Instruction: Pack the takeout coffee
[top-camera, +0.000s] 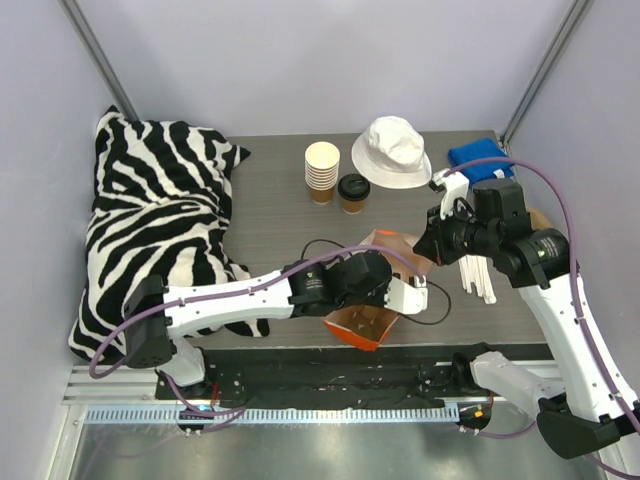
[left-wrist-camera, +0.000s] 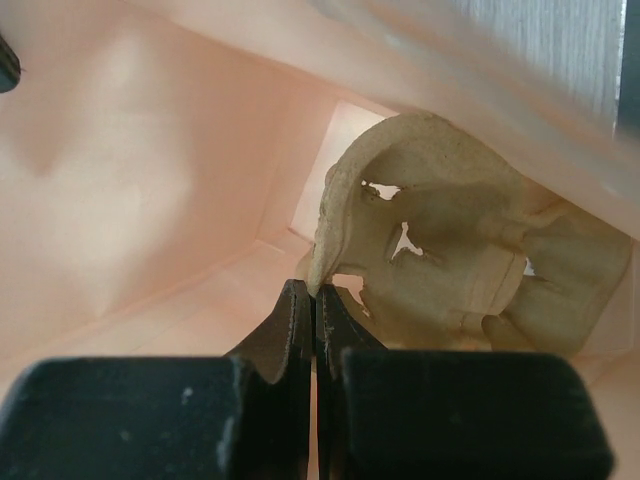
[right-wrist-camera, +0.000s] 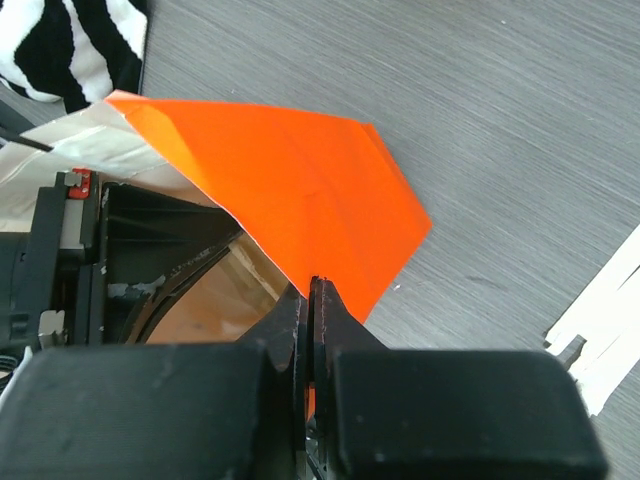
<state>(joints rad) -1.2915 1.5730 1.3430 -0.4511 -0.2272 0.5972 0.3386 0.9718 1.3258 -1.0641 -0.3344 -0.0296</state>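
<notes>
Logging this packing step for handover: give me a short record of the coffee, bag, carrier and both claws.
takeout coffee: upright on table, lidded, beside cup stack, outside bag
orange bag: on table, mouth open
pulp carrier: inside bag
left claw: inside bag, shut on carrier edge
right claw: shut on bag edge

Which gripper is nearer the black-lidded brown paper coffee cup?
Right. The right gripper pinches the orange bag's rim, right-front of the black-lidded cup; the left gripper is inside that bag, farther toward the table's near edge.
</notes>
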